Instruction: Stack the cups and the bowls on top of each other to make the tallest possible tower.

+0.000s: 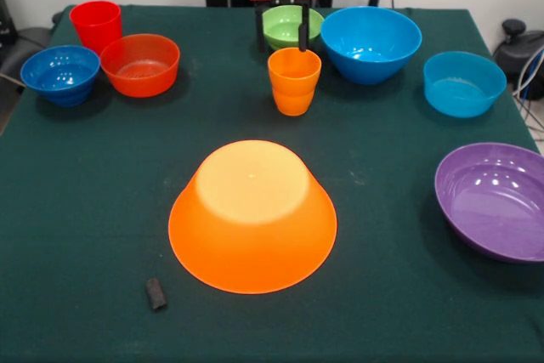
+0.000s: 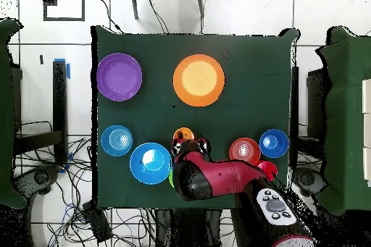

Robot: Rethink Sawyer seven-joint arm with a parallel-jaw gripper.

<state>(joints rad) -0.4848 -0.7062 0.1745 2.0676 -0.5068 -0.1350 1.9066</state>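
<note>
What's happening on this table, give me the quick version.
The Sawyer arm's gripper is down at the orange cup, one finger outside its rim and one dipping inside, not yet shut. The big yellow-orange bowl lies upside down mid-table as a base. The other bowls and the red cup stand separately around the table; nothing is stacked yet.
</note>
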